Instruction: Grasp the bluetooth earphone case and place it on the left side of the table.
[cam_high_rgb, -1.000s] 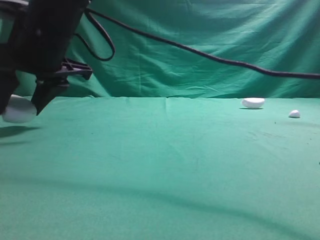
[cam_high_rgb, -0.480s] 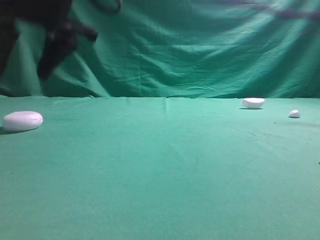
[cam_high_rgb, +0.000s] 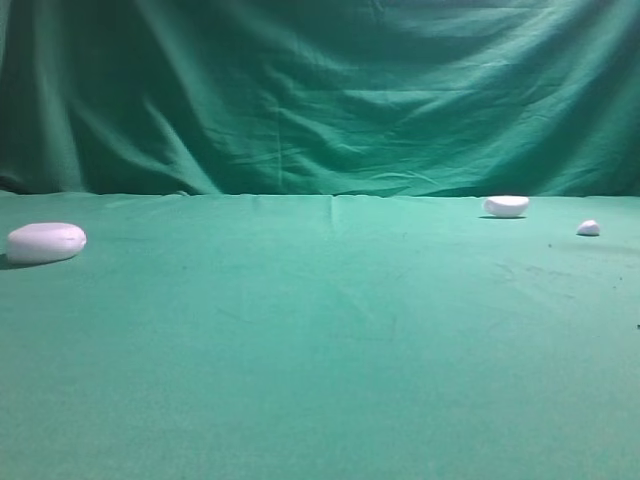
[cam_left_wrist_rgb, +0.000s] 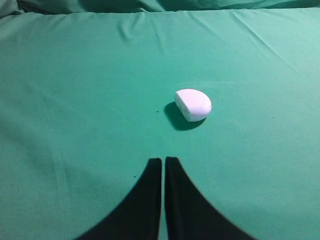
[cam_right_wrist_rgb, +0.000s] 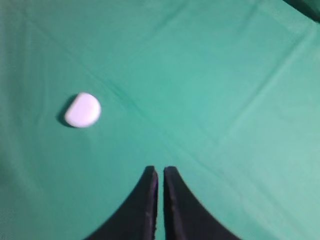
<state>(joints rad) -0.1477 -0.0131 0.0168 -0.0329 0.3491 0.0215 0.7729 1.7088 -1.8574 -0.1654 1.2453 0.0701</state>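
My left gripper (cam_left_wrist_rgb: 163, 160) is clenched to a thin slit and holds nothing; my right gripper (cam_right_wrist_rgb: 160, 170) is the same, fingers nearly touching, empty

Just ahead of the left fingertips and a little to their right lies the white bluetooth earphone case, flat cut face turned toward me, on the green cloth-covered table (cam_left_wrist_rgb: 75, 100). Ahead and well to the left of the right fingertips sits a blurred white rounded bit (cam_right_wrist_rgb: 82, 110); I cannot tell which piece it is

The smooth white pebble-shaped bluetooth earphone case (cam_high_rgb: 45, 242) is in front of my left gripper: it rests alone at the table's far left edge in the high view, on my left arm's side, so I judge the placing done

It lies flat on a broad face, long axis running left to right along the table's back edge

The risks: so near the edge, a brush from an arm could slide the rounded shell off, and I could mistake the half-oval piece for it
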